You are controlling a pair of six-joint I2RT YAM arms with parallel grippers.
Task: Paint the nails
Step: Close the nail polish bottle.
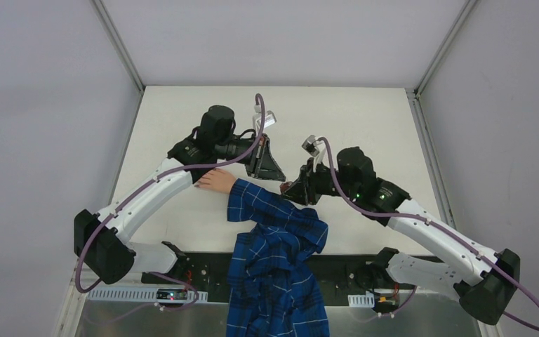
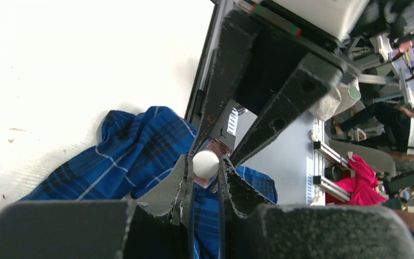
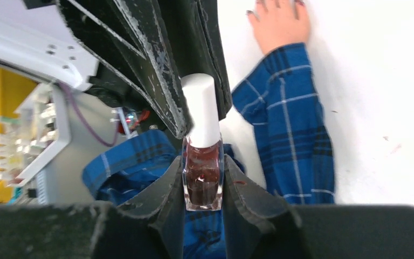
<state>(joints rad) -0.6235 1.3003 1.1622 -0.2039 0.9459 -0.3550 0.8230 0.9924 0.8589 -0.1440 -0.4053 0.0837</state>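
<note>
A pale pinkish hand (image 1: 217,181) lies flat on the table, its blue plaid sleeve (image 1: 270,210) trailing toward the near edge. Tiny dark nails (image 3: 249,12) show at its fingertips in the right wrist view. Both grippers meet just right of the hand, above the sleeve. My right gripper (image 3: 202,181) is shut on the glass body of a dark red polish bottle (image 3: 202,175). My left gripper (image 2: 205,163) is shut on that bottle's white cap (image 2: 205,163). The cap (image 3: 202,110) still sits on the bottle. From above, the bottle shows at the right gripper's fingertips.
The plaid shirt (image 1: 274,281) bunches up and hangs over the table's near edge between the arm bases. The white tabletop (image 1: 365,119) spreads behind and beside the arms. Purple cables (image 1: 258,105) loop over both wrists.
</note>
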